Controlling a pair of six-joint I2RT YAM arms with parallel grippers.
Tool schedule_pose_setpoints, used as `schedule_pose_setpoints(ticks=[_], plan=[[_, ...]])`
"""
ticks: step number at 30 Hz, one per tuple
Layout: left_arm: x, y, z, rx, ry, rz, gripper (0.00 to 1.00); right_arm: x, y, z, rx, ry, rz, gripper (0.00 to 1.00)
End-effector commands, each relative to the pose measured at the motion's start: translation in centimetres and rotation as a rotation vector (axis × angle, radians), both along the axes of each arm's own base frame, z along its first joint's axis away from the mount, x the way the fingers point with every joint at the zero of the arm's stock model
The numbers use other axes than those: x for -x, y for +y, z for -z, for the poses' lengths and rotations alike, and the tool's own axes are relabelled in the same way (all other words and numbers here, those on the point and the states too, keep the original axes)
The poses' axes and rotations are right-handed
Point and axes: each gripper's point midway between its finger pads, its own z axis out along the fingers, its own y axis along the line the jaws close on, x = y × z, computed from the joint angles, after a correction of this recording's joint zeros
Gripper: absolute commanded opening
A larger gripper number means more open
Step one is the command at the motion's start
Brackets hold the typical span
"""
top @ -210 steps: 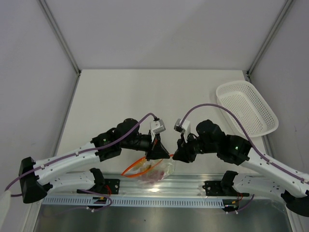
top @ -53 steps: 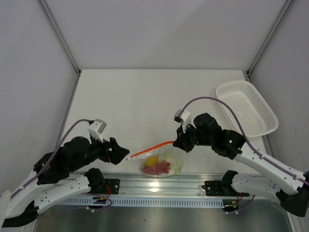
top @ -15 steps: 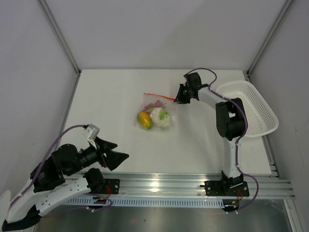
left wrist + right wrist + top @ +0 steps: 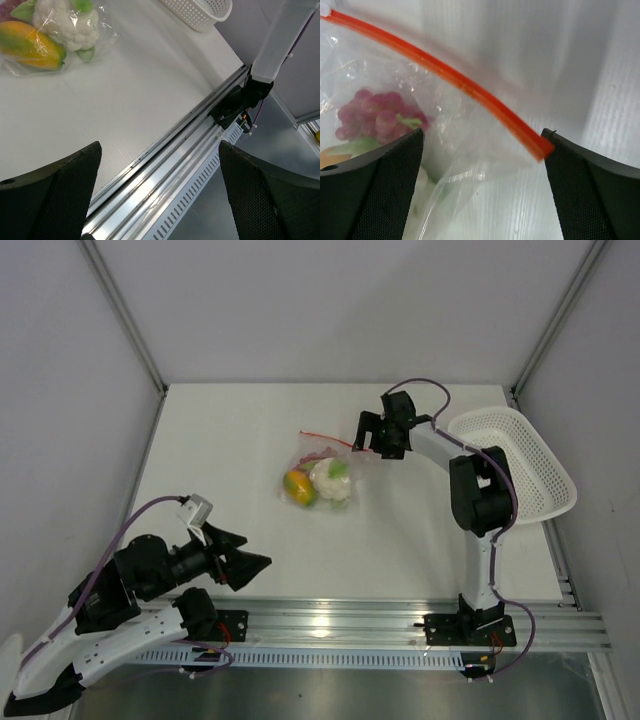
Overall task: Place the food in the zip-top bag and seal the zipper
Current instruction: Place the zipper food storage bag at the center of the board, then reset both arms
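Note:
The zip-top bag [image 4: 322, 472] lies on the white table past its middle, with the food inside. A yellow-orange fruit [image 4: 298, 487], a whitish piece [image 4: 330, 481] with green and a dark red grape bunch [image 4: 379, 118] show through the plastic. The orange-red zipper [image 4: 325, 439] runs along the bag's far edge as one thin strip [image 4: 455, 79]. My right gripper [image 4: 359, 435] stands open at the zipper's right end. The bag's corner [image 4: 470, 165] lies between its fingers [image 4: 592, 192], held by neither. My left gripper [image 4: 255, 552] is open and empty, high at the near left, far from the bag [image 4: 55, 30].
A white mesh basket [image 4: 520, 465] stands at the right edge of the table, just behind the right arm. The aluminium rail [image 4: 340, 618] runs along the near edge. Grey walls close in the left, right and back.
The right gripper has opened and let go of the zipper's end. Before that it carried the bag from the near edge to the far middle. The left arm has drawn back.

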Motion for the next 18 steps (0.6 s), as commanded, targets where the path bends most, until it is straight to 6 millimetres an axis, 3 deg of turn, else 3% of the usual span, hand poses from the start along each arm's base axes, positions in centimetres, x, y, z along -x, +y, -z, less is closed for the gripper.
schedule_pose_setpoints(ticks=[1, 7, 13, 18], plan=[[0.2, -0.2, 0.2, 0.029, 0.018, 0.0, 1.0, 0.2, -1.4, -6.7, 0.082, -0.148, 0.026, 0.99], [0.7, -0.5, 1.0, 0.042, 0.082, 0.005, 0.99, 4.8, -2.9, -11.1, 0.175, -0.247, 0.037, 0.99], [1.0, -1.2, 1.5, 0.058, 0.156, 0.009, 0.99, 11.0, -2.8, -11.6, 0.159, -0.265, 0.023, 0.99], [0.7, -2.0, 2.7, 0.051, 0.249, -0.023, 1.0, 16.3, -3.7, -10.4, 0.19, -0.233, 0.051, 0.99]])
